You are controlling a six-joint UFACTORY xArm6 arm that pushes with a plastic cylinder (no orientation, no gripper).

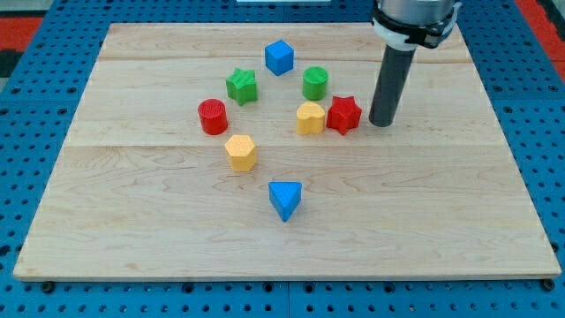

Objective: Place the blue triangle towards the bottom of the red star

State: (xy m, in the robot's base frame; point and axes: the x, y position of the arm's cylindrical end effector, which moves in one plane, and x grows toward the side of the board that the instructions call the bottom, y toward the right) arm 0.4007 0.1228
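Note:
The blue triangle (285, 199) lies on the wooden board (132, 230), below the board's middle. The red star (343, 114) sits up and to the right of it, touching a yellow block (310, 117) on its left. My tip (381, 123) rests on the board just right of the red star, with a small gap between them. It is far from the blue triangle, up and to the right of it.
A blue cube (279, 56) sits near the view's top. A green star (241, 86), a green cylinder (315, 82), a red cylinder (213, 117) and a yellow hexagon (240, 152) lie around the middle. Blue pegboard (35, 53) surrounds the board.

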